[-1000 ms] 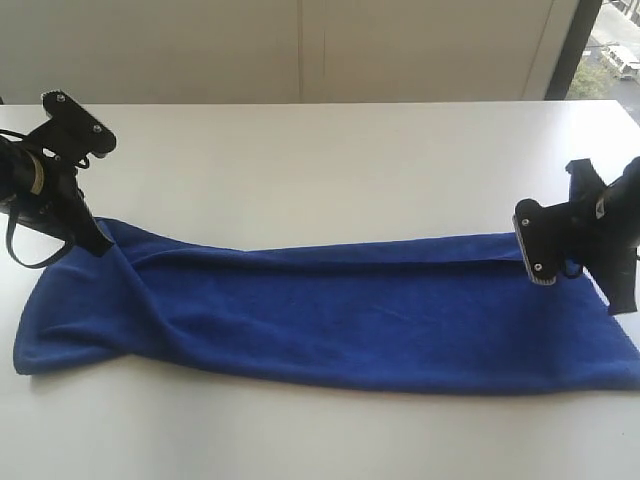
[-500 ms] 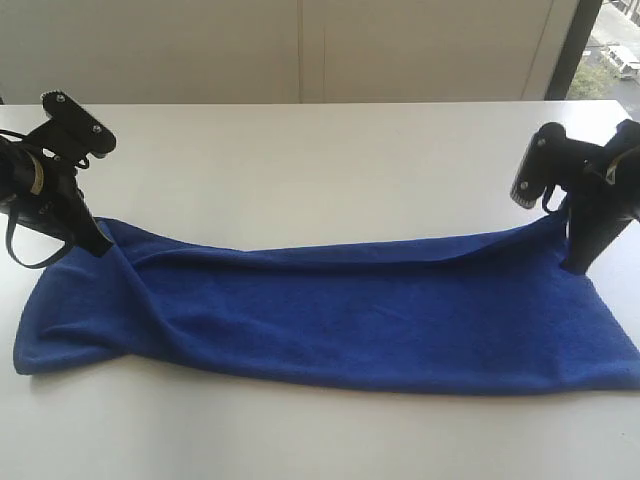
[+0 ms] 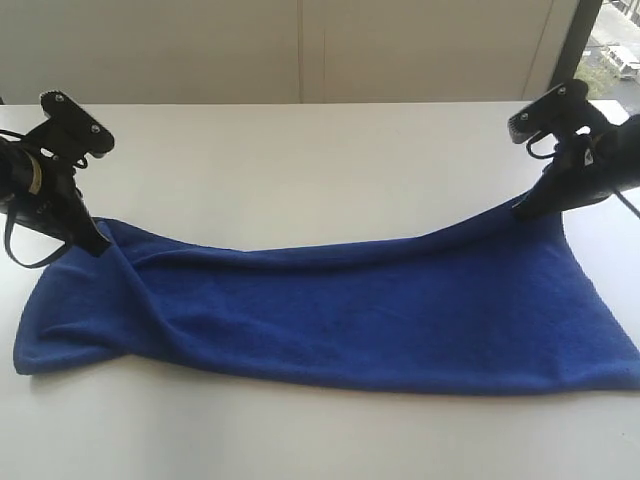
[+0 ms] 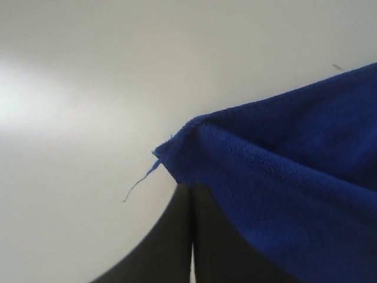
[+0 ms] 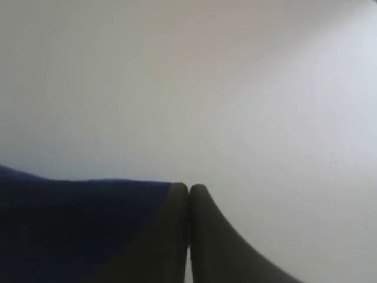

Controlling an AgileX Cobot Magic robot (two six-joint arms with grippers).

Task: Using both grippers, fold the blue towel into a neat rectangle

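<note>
The blue towel (image 3: 330, 310) lies stretched in a long band across the white table (image 3: 320, 160), doubled over with a crease along its far edge. My left gripper (image 3: 100, 245) is at its far left corner, shut on that corner (image 4: 177, 153); the blue cloth drapes over one jaw, and a loose thread hangs off the corner. My right gripper (image 3: 520, 210) is shut on the far right corner, which is lifted off the table. In the right wrist view the jaws (image 5: 189, 187) are pressed together with the towel (image 5: 70, 224) beside one finger.
The table runs back to a pale wall (image 3: 300, 50). A window (image 3: 610, 50) shows at the far right. The towel's near right end (image 3: 610, 370) lies close to the table's right side.
My right gripper has swung up and toward the far side, drawing the towel's far right corner up with it. The left gripper and the left end of the towel have stayed put.
</note>
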